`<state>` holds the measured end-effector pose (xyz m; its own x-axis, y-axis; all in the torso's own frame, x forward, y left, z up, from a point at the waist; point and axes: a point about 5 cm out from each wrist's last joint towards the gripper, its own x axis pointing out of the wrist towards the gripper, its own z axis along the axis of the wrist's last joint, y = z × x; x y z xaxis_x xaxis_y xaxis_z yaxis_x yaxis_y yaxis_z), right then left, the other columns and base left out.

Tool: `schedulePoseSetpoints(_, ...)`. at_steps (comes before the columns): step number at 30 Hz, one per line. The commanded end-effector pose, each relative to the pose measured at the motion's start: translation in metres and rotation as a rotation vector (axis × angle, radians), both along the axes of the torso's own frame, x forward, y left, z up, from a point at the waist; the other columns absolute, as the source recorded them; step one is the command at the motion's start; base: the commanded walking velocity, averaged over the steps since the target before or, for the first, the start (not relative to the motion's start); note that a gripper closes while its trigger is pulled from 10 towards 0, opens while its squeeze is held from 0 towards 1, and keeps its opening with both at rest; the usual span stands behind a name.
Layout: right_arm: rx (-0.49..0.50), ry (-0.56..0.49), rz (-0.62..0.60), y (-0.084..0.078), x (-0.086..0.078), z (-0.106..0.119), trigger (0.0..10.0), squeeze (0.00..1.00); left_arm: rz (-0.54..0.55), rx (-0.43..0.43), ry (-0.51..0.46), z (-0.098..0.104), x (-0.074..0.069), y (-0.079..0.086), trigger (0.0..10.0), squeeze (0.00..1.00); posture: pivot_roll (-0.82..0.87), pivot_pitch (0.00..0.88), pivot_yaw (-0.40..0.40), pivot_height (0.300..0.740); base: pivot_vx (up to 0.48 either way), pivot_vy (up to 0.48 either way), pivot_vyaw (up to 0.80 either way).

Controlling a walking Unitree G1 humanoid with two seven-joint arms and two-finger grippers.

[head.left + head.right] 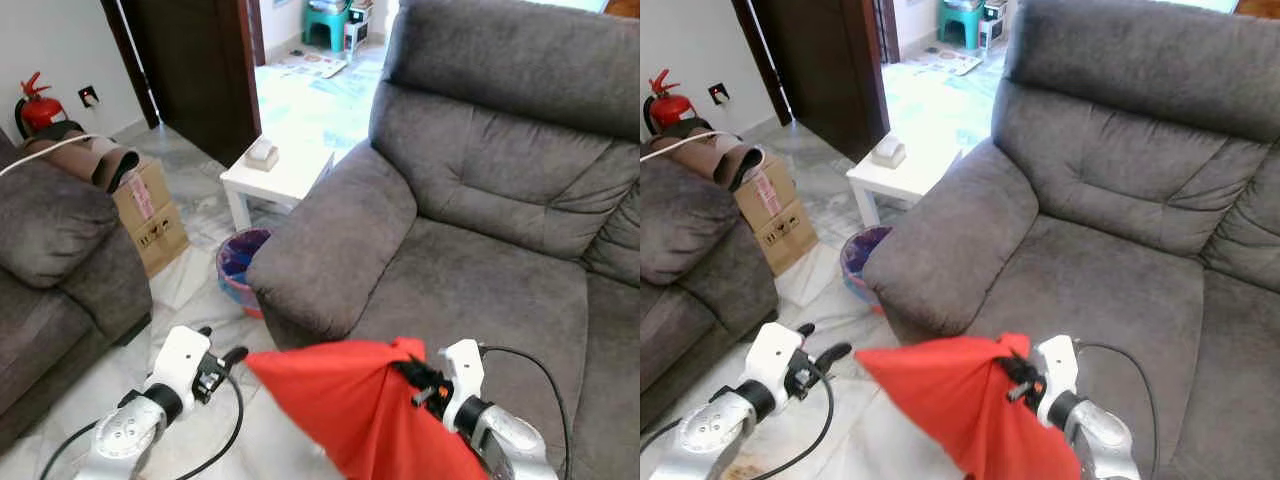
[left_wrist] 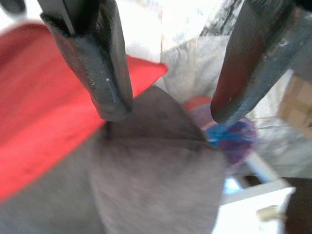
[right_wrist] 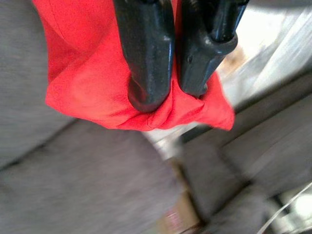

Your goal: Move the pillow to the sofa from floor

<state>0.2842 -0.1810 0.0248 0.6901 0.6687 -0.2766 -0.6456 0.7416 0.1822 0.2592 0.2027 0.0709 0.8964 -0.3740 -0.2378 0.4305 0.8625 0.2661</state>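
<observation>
One red pillow (image 1: 350,405) hangs up off the floor, pinched at a corner by the right claw (image 1: 418,378), ready for the grey sofa (image 1: 480,270). On the left, the left claw (image 2: 165,73) is spread wide and holds nothing.

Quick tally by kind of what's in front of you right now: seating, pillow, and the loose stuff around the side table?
Sofas: 2, the grey sofa ahead and a second sofa on the left
Pillows: 1, red pillow, pinched in the right claw; left claw open beside it
Side tables: 1, white
Cardboard boxes: 1
Bins: 1
Fire extinguishers: 1
Total: 7
</observation>
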Motion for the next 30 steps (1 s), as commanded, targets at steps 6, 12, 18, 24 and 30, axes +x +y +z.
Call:
schedulePoseSetpoints(6, 0.016, -0.082, 0.307, 0.016, 0.001, 0.028, 10.0, 0.00, -0.145, 0.077, 0.100, -0.016, -0.011, -0.003, 10.0, 0.00, 0.08, 0.021, 0.019, 0.740, 0.000, 0.000, 0.00)
schedulePoseSetpoints(12, -0.003, -0.094, 0.402, 0.017, -0.001, 0.037, 10.0, 0.00, -0.353, 0.240, 0.183, -0.028, -0.023, -0.007, 10.0, 0.00, 0.08, 0.029, 0.016, 0.740, 0.000, 0.000, 0.00)
schedulePoseSetpoints(18, -0.005, -0.058, 0.476, 0.019, -0.006, 0.039, 10.0, 0.00, -0.418, 0.210, 0.162, -0.017, -0.019, -0.012, 10.0, 0.57, 0.09, 0.060, 0.002, 0.740, 0.000, 0.000, 0.00)
schedulePoseSetpoints(24, 0.004, -0.052, 0.516, 0.021, -0.010, 0.042, 10.0, 0.00, -0.499, 0.240, 0.181, -0.010, -0.020, -0.012, 10.0, 1.00, 0.10, 0.072, -0.001, 0.740, 0.000, 0.000, 0.00)
schedulePoseSetpoints(30, -0.009, -0.044, 0.525, 0.023, -0.009, 0.043, 10.0, 0.00, -0.579, 0.212, 0.222, -0.006, -0.023, -0.018, 10.0, 1.00, 0.09, 0.076, -0.013, 0.740, 0.000, 0.000, 0.00)
